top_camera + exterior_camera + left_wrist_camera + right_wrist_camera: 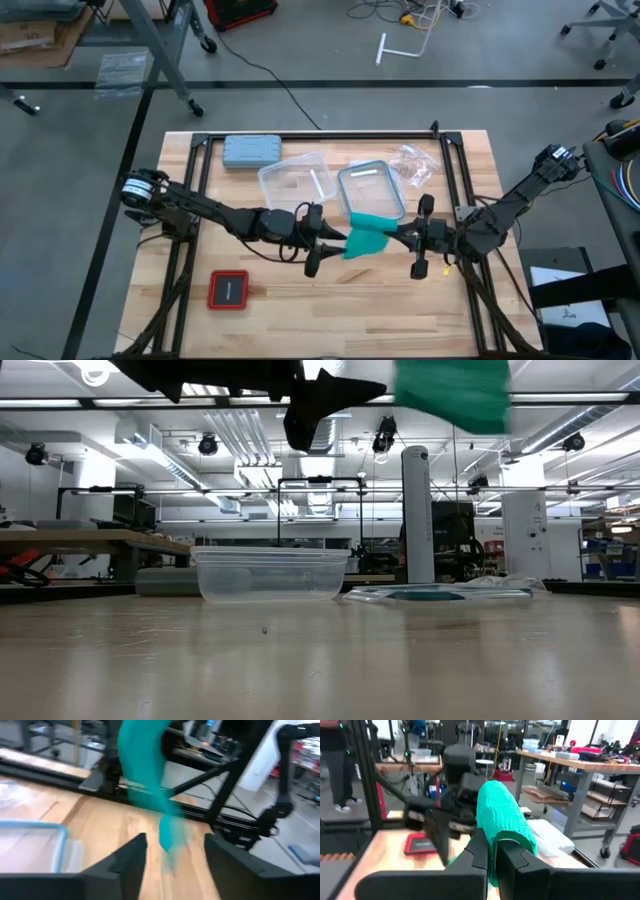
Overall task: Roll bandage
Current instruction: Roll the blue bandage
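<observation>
The soft teal-green cloth bandage (366,238) is held up above the wooden bench (330,300) in the clenched jaws of the right gripper (491,851), perhaps so the free end can be caught by the left gripper (174,854), whose jaws are spread wide.

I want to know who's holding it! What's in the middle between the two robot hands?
The teal bandage hangs between the left gripper and right gripper, shown in the high view. The right one pinches it; the left is open.
</observation>
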Robot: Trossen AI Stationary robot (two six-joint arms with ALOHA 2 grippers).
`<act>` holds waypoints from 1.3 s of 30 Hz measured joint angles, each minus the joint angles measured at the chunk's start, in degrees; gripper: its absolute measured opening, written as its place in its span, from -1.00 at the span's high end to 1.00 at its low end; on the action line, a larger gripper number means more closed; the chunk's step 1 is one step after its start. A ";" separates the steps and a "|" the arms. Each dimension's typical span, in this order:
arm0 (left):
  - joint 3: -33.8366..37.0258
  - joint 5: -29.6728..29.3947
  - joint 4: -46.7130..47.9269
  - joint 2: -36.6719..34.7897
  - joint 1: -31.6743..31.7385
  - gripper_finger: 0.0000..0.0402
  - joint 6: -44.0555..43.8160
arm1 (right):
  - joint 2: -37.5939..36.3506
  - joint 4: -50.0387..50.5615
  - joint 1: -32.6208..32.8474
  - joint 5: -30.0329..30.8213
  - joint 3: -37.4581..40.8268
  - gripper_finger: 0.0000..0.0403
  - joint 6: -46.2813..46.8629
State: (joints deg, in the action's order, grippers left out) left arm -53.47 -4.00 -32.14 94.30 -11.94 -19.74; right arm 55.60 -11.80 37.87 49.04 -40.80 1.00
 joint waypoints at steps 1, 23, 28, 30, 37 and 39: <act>0.00 1.07 -0.33 0.00 0.00 0.02 0.52 | 0.01 0.70 0.00 0.00 0.00 0.99 0.68; -0.22 1.60 -8.98 -1.03 1.11 0.19 7.83 | 0.45 7.06 1.41 -1.68 -0.07 0.99 -0.15; -1.06 1.46 -9.16 -1.03 1.11 0.14 10.57 | 1.08 6.85 1.55 -1.47 -0.09 0.99 -3.16; -1.18 1.41 -9.16 -1.03 1.14 0.12 11.19 | 1.08 6.88 1.53 -1.41 -0.09 0.99 -3.51; -1.77 1.36 -9.06 -1.03 1.18 0.10 11.85 | 1.08 7.25 1.55 -1.27 -0.09 0.99 -3.71; -1.77 1.33 -9.05 -1.03 1.18 0.12 12.02 | 1.10 7.53 1.54 -1.31 -0.09 0.99 -3.76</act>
State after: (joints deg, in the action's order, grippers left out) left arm -55.24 -2.68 -41.19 93.27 -10.76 -7.72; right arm 56.71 -4.27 39.41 47.72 -40.88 -2.76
